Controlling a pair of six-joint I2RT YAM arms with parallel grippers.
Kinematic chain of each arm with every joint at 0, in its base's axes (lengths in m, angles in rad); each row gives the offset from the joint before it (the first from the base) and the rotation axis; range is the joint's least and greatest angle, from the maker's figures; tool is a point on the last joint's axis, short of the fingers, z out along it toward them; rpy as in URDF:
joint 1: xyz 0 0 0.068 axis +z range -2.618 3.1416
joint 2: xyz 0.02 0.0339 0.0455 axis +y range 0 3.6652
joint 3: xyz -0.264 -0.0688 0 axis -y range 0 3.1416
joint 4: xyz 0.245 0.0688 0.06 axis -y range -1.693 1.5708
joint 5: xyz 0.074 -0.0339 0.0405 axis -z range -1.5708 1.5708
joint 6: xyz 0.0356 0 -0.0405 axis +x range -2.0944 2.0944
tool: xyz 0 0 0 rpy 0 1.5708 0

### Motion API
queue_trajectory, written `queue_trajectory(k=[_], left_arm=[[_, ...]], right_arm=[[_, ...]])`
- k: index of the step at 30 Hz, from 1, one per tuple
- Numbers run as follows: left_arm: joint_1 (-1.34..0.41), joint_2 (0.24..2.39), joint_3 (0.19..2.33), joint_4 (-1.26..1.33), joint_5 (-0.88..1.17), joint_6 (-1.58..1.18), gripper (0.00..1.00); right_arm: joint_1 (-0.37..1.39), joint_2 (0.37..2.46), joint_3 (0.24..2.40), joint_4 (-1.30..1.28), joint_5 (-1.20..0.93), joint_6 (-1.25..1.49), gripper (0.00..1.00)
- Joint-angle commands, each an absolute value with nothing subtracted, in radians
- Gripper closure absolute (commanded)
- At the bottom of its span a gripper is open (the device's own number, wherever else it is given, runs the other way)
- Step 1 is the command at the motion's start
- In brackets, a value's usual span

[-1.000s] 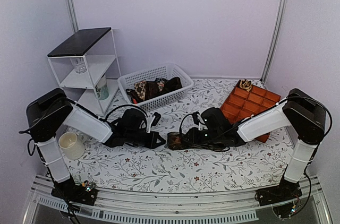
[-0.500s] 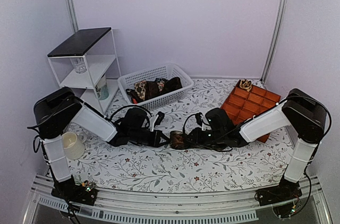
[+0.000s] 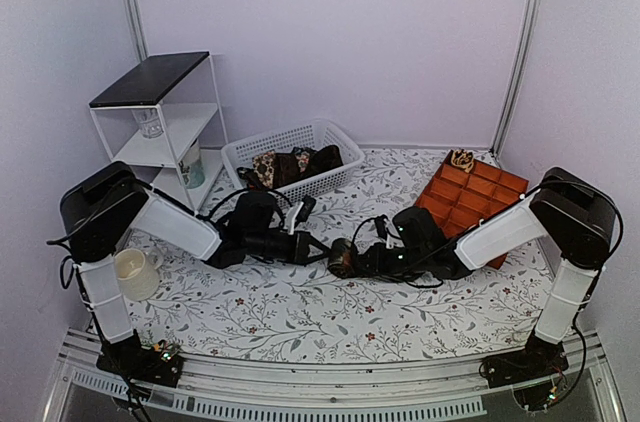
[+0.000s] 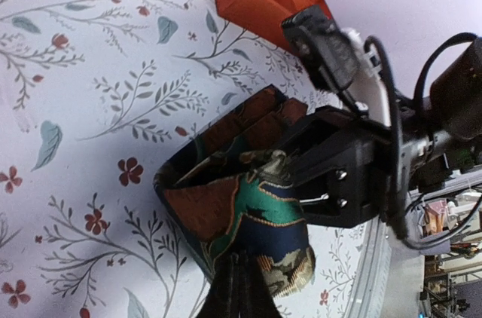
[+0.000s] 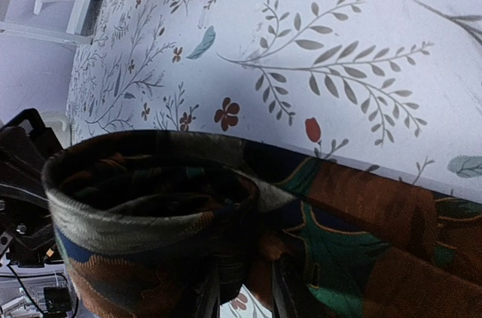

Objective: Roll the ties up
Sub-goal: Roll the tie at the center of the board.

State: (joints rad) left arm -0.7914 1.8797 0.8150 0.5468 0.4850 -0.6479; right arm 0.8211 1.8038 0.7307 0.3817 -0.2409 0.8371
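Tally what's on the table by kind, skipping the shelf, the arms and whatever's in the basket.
Ties: 2, counting the tan one
Basket: 1
Tray: 1
Cup: 1
Total: 5

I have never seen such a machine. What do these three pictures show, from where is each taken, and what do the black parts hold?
This is a robot: a left arm and a right arm, bolted at the near edge of a table with a flowered cloth. One picture looks down from above and behind them; the other two come from a camera on each wrist. The left fingers and the right fingers both pinch one patterned tie, partly wound into a roll. More ties lie in the white basket behind. An orange tray, a white shelf and a pale cup also stand there.
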Motion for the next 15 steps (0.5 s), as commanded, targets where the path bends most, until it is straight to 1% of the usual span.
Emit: queue_trajectory(k=[1, 7, 15], left_arm=[[-0.800, 1.882, 0.858, 0.572, 0.514, -0.660, 1.00], [-0.812, 1.914, 0.898, 0.532, 0.493, -0.663, 1.00], [-0.838, 1.934, 0.947, 0.506, 0.468, -0.678, 1.00]], right_arm=[[0.814, 1.757, 0.708, 0.371, -0.231, 0.833, 0.75], [0.810, 1.755, 0.707, 0.373, -0.230, 0.833, 0.76], [0.786, 1.732, 0.686, 0.383, -0.203, 0.844, 0.80]])
